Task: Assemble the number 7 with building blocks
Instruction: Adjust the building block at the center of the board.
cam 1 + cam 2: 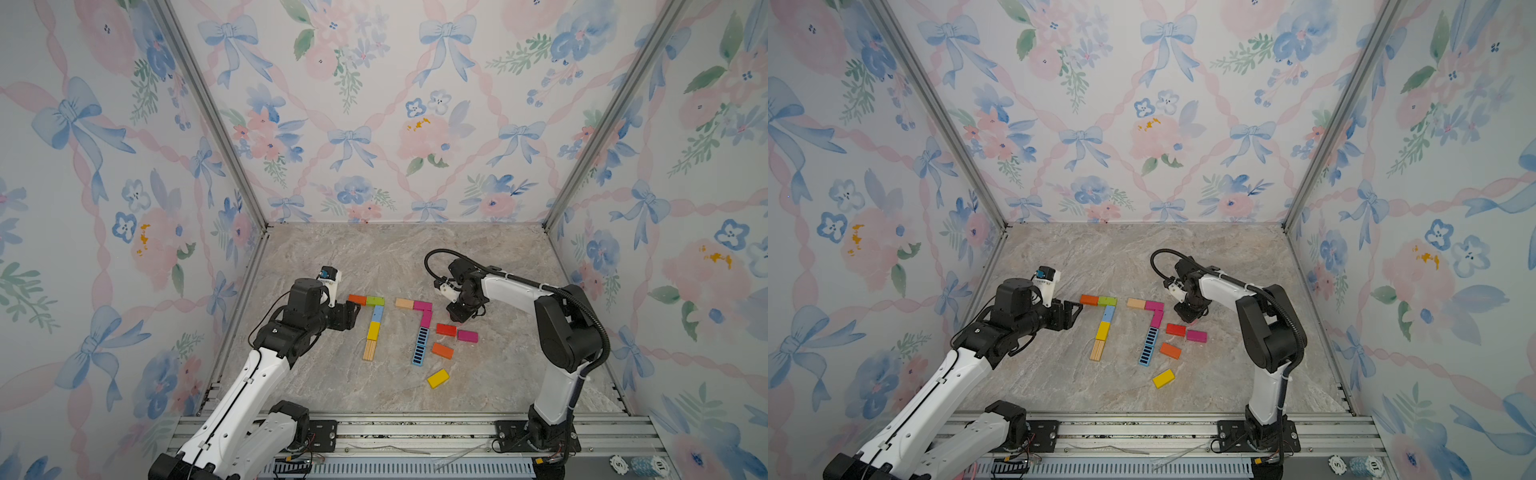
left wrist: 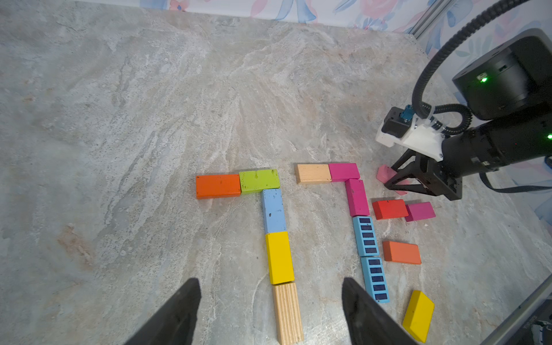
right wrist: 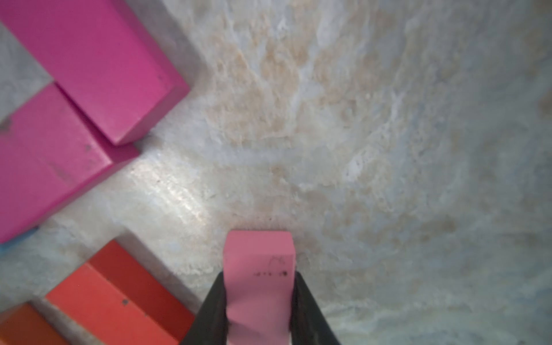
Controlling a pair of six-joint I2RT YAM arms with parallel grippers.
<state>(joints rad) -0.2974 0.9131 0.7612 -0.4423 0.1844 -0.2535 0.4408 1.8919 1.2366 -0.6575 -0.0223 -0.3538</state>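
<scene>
Two figures of the number 7 lie on the marble floor in both top views. One has an orange block [image 1: 357, 299], green, light blue, yellow and lined wood [image 1: 369, 350]. The other has a tan block [image 1: 404, 304], two magenta blocks [image 1: 424, 313] and two striped blue blocks [image 1: 420, 346]. My right gripper [image 3: 259, 279] is shut on a pink block [image 3: 258, 257], low over the floor right of the magenta blocks [image 2: 357, 197]. My left gripper [image 2: 270, 281] stands open beside the orange block, with nothing between its fingers [image 2: 179, 310].
Loose building blocks lie right of the striped stem: red [image 1: 446, 329], purple-magenta [image 1: 467, 336], orange [image 1: 442, 351] and yellow [image 1: 437, 378]. Floral walls close three sides. A metal rail [image 1: 415, 432] runs along the front, with poker chips [image 1: 640, 465] at its right end.
</scene>
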